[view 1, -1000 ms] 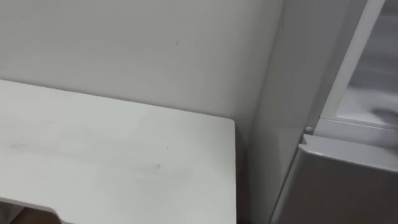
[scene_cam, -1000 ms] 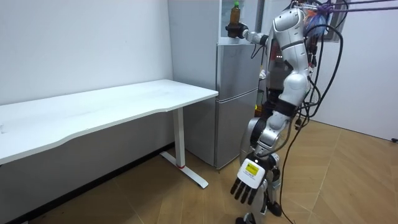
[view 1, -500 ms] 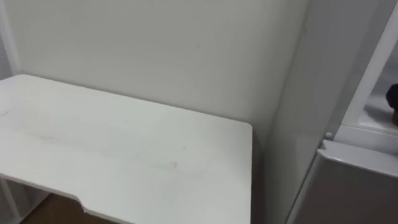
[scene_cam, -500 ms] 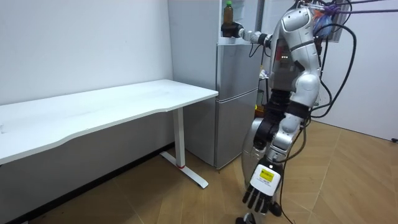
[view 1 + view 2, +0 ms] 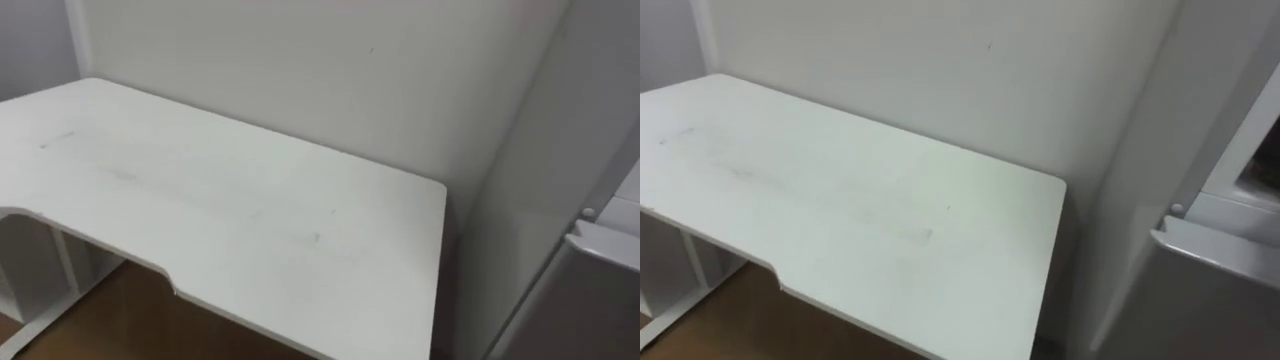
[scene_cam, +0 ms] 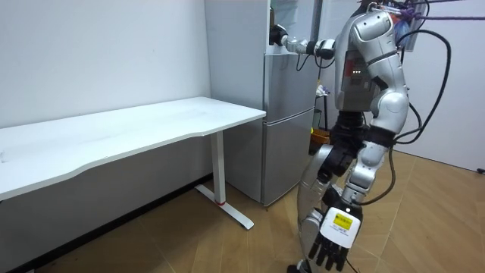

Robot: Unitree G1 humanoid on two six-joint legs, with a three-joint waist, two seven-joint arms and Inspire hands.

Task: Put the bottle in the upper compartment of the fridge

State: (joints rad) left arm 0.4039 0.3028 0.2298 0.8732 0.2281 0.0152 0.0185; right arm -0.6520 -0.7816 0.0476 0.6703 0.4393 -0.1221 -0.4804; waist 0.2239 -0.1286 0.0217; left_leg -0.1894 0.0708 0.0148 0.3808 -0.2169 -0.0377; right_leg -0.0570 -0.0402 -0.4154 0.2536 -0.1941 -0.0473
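Room: pale wall (image 5: pixel 300 60), wooden floor (image 6: pixel 227 250), long white table (image 5: pixel 200 200) set against the wall. A grey fridge (image 6: pixel 288 121) stood at the table's end, by the room view's right.

Eye views: both looked down across the table's end and front edge. The fridge's flat side rose along the right. In the right eye view the top corner of the lower door (image 5: pixel 1220 270) showed, with a strip of the upper compartment (image 5: pixel 1260 160) above it. The left eye view caught just a sliver of that door corner at its right edge, and more of the table's white leg (image 5: pixel 40 260) and the floor beneath.

Room view: this gave what the eye views did not, namely the robot's stance and both hands. The robot stood upright on the floor just in front of the fridge, on the room view's right of it.

- Right hand (image 6: pixel 279 36): arm stretched out level, hand at the front edge of the upper compartment, above the lower door. Too small and dark to tell its grip.
- Left hand (image 6: pixel 333 239): hung low at the robot's side, near the camera, back of the hand outward. Fingers slack and pointing down, holding nothing.
- Bottle: could not be made out at the right hand or in the compartment, so its place could not be told.
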